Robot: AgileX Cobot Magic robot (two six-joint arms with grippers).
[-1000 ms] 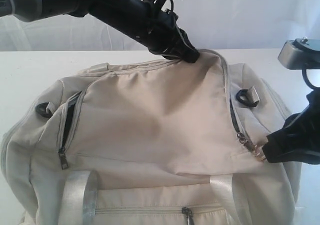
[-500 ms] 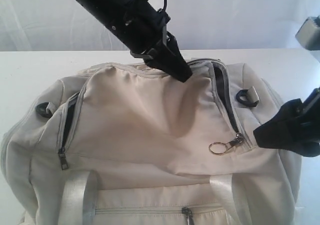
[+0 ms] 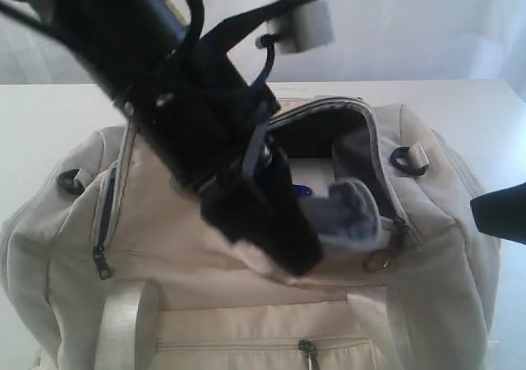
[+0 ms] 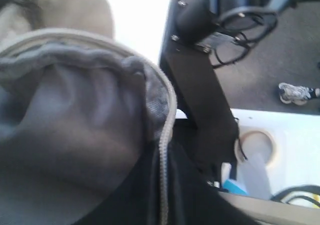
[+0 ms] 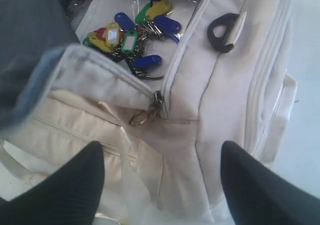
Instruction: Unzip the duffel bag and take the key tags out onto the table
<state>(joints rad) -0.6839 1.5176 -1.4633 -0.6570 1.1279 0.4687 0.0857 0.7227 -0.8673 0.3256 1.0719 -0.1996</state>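
**Bag open, key tags inside**

Left fingers [image 3: 283, 242] are pressed together on the top flap of the duffel bag [image 3: 214, 321]; in the exterior view the flap is folded back toward 6 o'clock. Right fingers [image 5: 260, 185] are partly open, holding nothing, at the bag's 3 o'clock side. Key tags [image 5: 131, 37] lie in the opened compartment, not on the tabletop [image 3: 49, 123]. Zip pull [image 5: 145, 116] sits at the opening's end.

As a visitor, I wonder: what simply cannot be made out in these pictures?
Left fingers: motion-blurred in the exterior view; in the left wrist view the duffel bag's flap covers them.
Key tags: plain in the right wrist view, almost wholly hidden behind the left arm in the exterior view.
Right fingers: cut off by the exterior view's right edge.
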